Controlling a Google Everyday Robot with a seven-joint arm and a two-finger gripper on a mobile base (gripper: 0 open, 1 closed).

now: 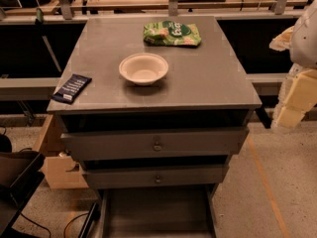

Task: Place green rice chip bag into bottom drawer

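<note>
Judging by looks, the green rice chip bag point(172, 33) is light and crinkly; pinch a sealed end. Your gripper point(296, 99) hangs beside the cabinet point(213, 86); spread or closed, I cannot tell.

A pale bowl point(143, 68) stands upright near the middle of the grey tabletop point(213, 83). A small dark navy packet point(72, 88) lies flat at the tabletop's left front corner, well apart from the bowl. Below the top, the upper drawer front point(124, 144) and the middle drawer front point(124, 177) each carry a small round knob at the centre; both stand slightly out from the cabinet. A speckled floor point(257, 197) with an orange line fills the lower right. A black bin point(15, 182) sits at the lower left. A wooden bench point(148, 1) with cables crosses the top of the frame. The gripper point(290, 114) is at the right edge, beside the cabinet.
</note>
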